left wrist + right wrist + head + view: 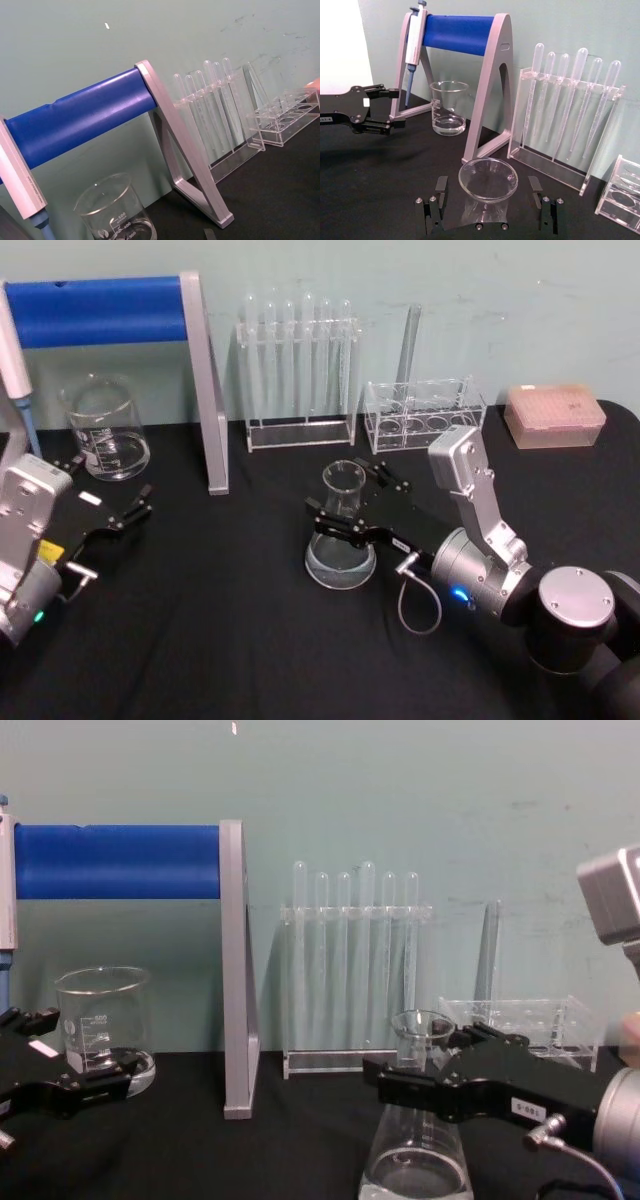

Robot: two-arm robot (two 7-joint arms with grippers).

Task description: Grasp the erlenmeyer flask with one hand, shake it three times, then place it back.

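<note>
Head view: erlenmeyer flask [341, 530] upright on the black bench [230, 640], about centre. Right end effector [338, 486] reaches in from the right; fingers spread, one each side of the flask neck. Grey cable [415, 605] loops under its wrist. Left end effector [110, 485] low at the left edge, fingers apart, holding nothing, just in front of the glass beaker [105, 430]. Back row: pipette stand [205, 390] with blue bar, dropper rack [298, 370], low clear rack [425, 415], pink tip box [555, 415].

Left wrist view: blue bar [85, 117], beaker [112, 210] below it, dropper rack [215, 115] beyond the stand's grey leg.

Right wrist view: flask rim [487, 179] sits between the two fingers [440, 187], a gap showing on each side, so no pinch seen. Directly behind the flask stands the stand's leg [495, 85]; beaker [449, 107] and pipette [415, 40] further back, dropper rack [570, 110] beside. Left end effector [397, 108] well apart from the flask.

Chest view: flask [415, 1150] with a little clear liquid in the base; right end effector [420, 1055] crosses in front of its neck. Beaker [103, 1025] behind the left end effector [90, 1050].
</note>
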